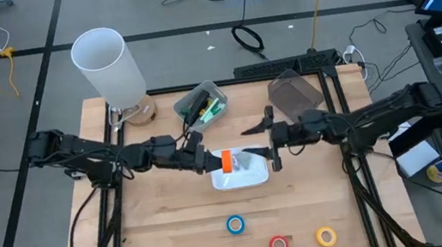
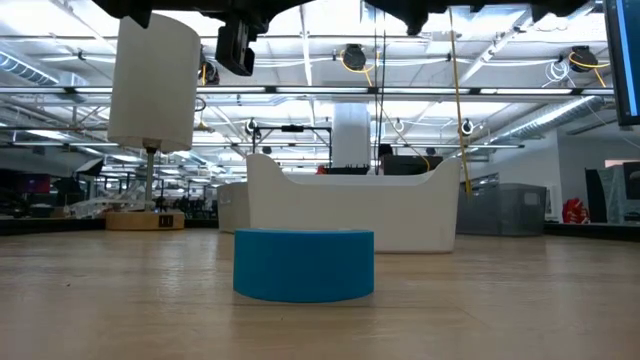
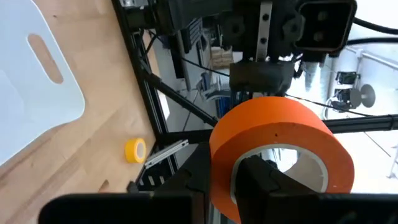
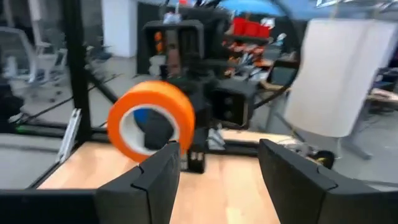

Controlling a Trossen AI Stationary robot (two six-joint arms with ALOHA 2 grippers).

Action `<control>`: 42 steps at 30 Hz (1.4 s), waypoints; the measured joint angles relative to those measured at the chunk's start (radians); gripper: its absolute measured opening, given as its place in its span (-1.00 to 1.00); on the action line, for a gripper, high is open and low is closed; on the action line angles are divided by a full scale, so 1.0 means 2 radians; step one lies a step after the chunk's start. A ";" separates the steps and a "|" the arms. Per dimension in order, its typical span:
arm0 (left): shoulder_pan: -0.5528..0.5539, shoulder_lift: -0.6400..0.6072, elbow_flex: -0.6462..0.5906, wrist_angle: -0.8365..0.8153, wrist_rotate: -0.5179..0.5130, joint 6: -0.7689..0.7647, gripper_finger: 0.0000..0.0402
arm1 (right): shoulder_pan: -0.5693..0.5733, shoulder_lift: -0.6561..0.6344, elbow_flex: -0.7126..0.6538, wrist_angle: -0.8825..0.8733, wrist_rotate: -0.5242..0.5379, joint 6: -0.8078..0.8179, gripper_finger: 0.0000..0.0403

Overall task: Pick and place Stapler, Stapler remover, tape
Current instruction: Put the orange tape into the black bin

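My left gripper (image 1: 212, 161) is shut on an orange tape roll (image 1: 226, 161), held above the white bin (image 1: 250, 178) at mid-table. In the right wrist view the orange roll (image 4: 152, 121) shows with its hole facing that camera. My right gripper (image 1: 272, 140) stands open just right of the roll, with nothing between its fingers (image 4: 155, 177). Blue tape (image 1: 235, 224), red tape (image 1: 279, 244) and yellow tape (image 1: 326, 236) lie flat near the table's front edge. I cannot pick out the stapler or the stapler remover. My left gripper pinches the orange roll's wall (image 3: 227, 171), one finger (image 3: 258, 180) inside the centre hole and the other outside. The fingers come level from the table's left. The roll stands on edge, lifted clear above the white bin.
A grey tub (image 1: 201, 105) with dark and green items and a clear container (image 1: 294, 91) sit at the far side. A white lamp shade (image 1: 108, 63) stands at the far left. Bare wood lies between the bin and the tape rolls.
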 joint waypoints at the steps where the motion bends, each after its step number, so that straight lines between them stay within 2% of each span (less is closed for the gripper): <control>1: 0.000 0.000 0.000 0.000 -0.002 0.000 -0.79 | 0.000 0.004 0.006 -0.009 -0.009 0.000 0.04; 4: 0.001 0.000 0.000 0.000 -0.003 -0.004 -0.79 | 0.000 0.017 0.022 -0.014 -0.037 0.002 0.04; 22: 0.003 0.000 0.000 -0.001 -0.013 -0.022 -0.79 | -0.002 0.081 0.101 -0.056 -0.051 -0.039 0.05; 27: 0.003 -0.001 0.000 -0.001 -0.012 -0.024 -0.79 | -0.003 0.092 0.117 -0.059 -0.051 -0.056 0.00; 33: 0.003 -0.001 0.000 0.001 -0.013 -0.024 -0.79 | -0.003 0.093 0.120 -0.059 -0.051 -0.065 -0.24; 42: 0.003 -0.001 0.000 -0.002 -0.013 -0.018 -0.79 | -0.003 0.093 0.120 -0.060 -0.059 -0.088 -0.85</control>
